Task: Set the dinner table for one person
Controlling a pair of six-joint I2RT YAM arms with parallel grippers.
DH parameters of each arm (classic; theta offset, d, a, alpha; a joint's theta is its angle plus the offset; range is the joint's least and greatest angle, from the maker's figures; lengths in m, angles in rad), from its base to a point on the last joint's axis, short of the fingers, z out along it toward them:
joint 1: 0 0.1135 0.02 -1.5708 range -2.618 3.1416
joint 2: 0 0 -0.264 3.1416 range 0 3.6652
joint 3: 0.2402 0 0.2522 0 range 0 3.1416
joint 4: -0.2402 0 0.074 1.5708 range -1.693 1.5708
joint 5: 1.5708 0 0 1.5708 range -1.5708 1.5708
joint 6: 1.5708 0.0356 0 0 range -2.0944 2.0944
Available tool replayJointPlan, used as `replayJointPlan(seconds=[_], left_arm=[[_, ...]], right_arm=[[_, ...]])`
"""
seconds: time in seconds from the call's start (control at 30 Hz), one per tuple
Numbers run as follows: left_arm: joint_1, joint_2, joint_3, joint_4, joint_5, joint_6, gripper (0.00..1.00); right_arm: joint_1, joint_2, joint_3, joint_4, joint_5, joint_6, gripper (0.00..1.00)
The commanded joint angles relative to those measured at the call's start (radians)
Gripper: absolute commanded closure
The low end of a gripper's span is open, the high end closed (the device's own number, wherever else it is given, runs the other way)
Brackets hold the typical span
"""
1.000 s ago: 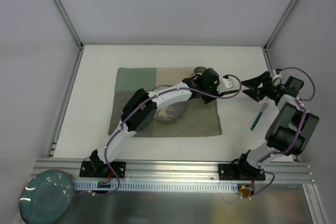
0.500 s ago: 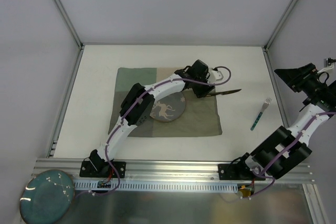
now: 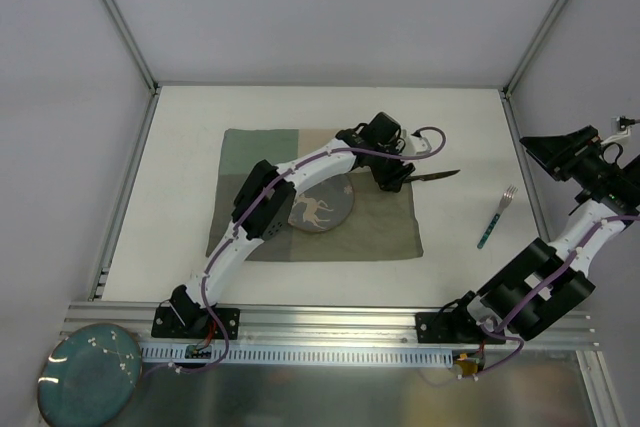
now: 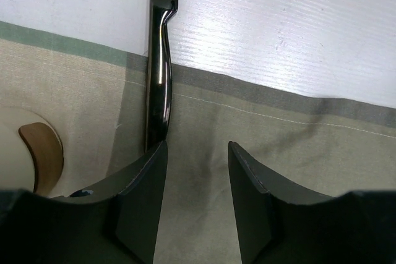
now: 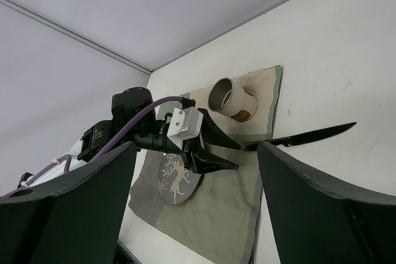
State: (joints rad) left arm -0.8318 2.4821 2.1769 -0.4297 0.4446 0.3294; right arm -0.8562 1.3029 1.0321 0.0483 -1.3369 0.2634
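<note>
One each: knife (image 3: pixel 432 176), fork (image 3: pixel 497 217), mug (image 5: pixel 232 98), mat (image 3: pixel 380 232), deer plate (image 3: pixel 320 212), teal plate (image 3: pixel 85 377).

L arm (image 3: pixel 225 259) & R arm (image 3: pixel 597 219): white tubes w/ black joints. Purple cable (image 5: pixel 139 115) on each. Black bases (image 3: pixel 195 322), black pointy fingers (image 4: pixel 139 196).

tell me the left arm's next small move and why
Probably move the left gripper over the knife's handle, to grasp it. Its jaws stand open with nothing between them, and the knife lies flat across the mat edge, its handle end beside one fingertip, so a small shift should line them up with it.
</note>
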Motion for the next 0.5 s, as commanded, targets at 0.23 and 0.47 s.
replayJointPlan(seconds=[0.23, 0.47], left_arm=[[-0.033, 0.058, 0.113, -0.064, -0.100, 0.022, 0.58], [-0.056, 0.100, 0.164, -0.109, -0.170, 0.097, 0.58]], right_arm=[[-0.020, -0.044, 0.011, 0.019, -0.045, 0.045, 0.16], [-0.020, -0.044, 0.016, 0.022, -0.045, 0.051, 0.16]])
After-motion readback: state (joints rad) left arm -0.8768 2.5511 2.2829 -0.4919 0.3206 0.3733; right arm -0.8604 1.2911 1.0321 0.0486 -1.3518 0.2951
